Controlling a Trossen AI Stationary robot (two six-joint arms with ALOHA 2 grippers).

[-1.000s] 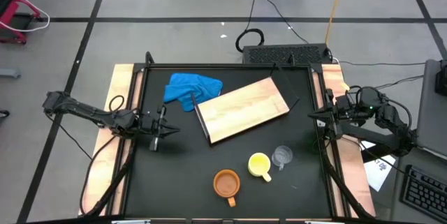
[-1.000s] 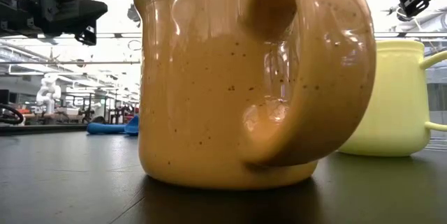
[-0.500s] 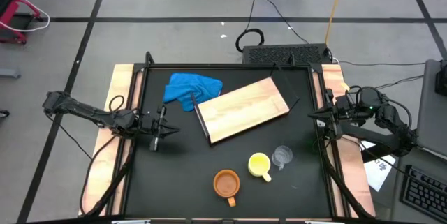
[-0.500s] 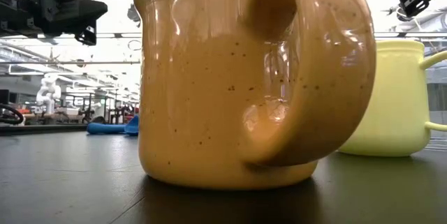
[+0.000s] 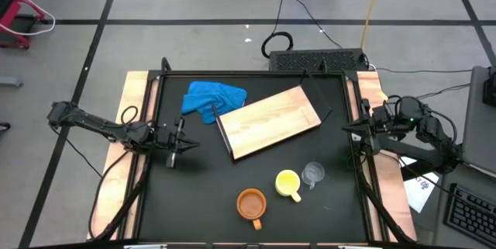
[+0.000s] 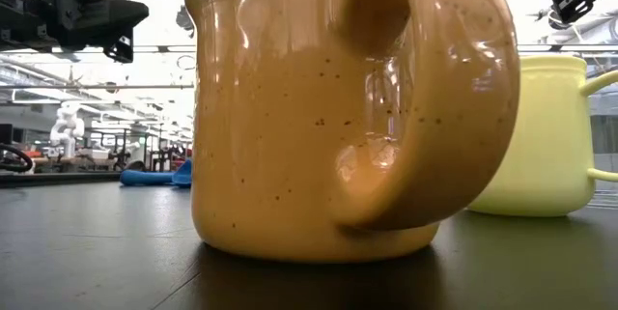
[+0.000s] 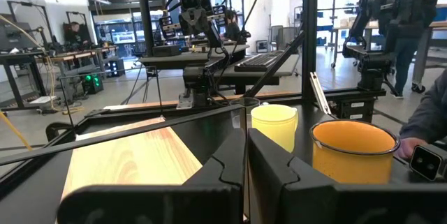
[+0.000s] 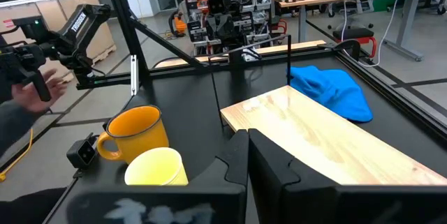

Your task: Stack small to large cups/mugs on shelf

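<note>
The light-wood shelf [image 5: 267, 122] lies flat and askew at mid-table, one corner over a blue cloth [image 5: 213, 98]. Near the front edge stand the orange-brown mug [image 5: 251, 203], the yellow mug [image 5: 287, 183] and the small clear cup [image 5: 312, 173], each upright on its base, apart from the shelf. My left gripper [image 5: 186, 146] hovers shut at the table's left side, pointing level toward the mugs [image 7: 353, 151]. My right gripper [image 5: 346, 130] hovers shut at the right edge, looking over the shelf [image 8: 328, 137] and both mugs [image 8: 136, 133]. Neither holds anything.
A black frame rail [image 5: 256, 74] runs around the table. In the right wrist view a person's hand [image 8: 31, 95] shows beyond the table, and in the left wrist view a sleeve [image 7: 429, 119]. A small black camera [image 8: 84, 153] sits beside the orange-brown mug.
</note>
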